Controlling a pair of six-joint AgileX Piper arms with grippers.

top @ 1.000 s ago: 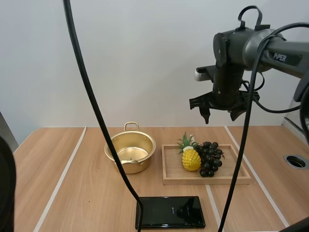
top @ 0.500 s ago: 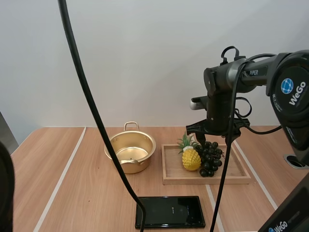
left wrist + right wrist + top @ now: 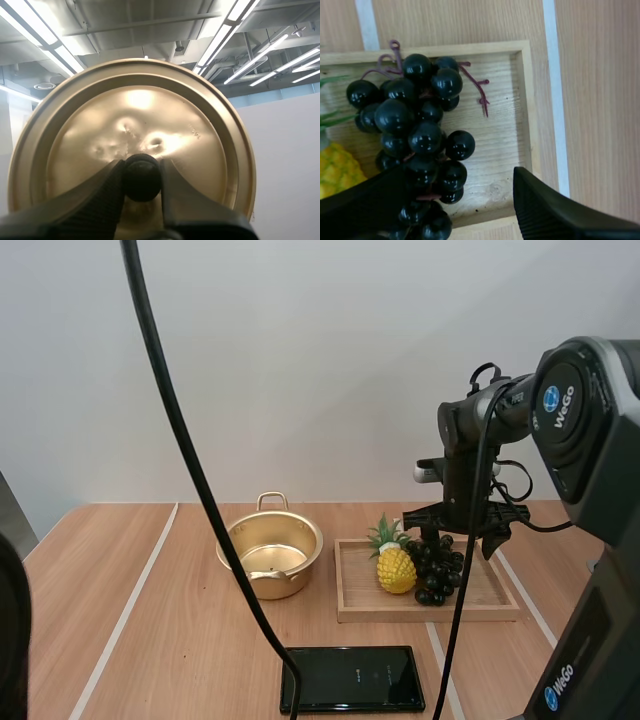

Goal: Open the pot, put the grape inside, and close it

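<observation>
A bunch of black grapes (image 3: 432, 568) (image 3: 418, 134) lies on the wooden tray (image 3: 500, 600) (image 3: 501, 145), right of a toy pineapple (image 3: 396, 567) (image 3: 335, 171). My right gripper (image 3: 457, 538) (image 3: 455, 212) hangs open just above the bunch, one finger on each side of its lower end, touching nothing that I can see. The gold pot (image 3: 270, 556) stands lidless left of the tray. In the left wrist view my left gripper (image 3: 142, 172) is shut on the black knob (image 3: 142, 178) of the gold lid (image 3: 135, 125), which is held up in the air.
A black phone (image 3: 352, 678) lies flat near the table's front edge, in front of the pot and tray. White lines run across the wooden tabletop (image 3: 150, 640). The tray's raised rim (image 3: 527, 100) borders the grapes on the side near a white line.
My right arm has come down from high above the tray to just over the grapes, shifting slightly right. The pot, tray and phone have not moved.
</observation>
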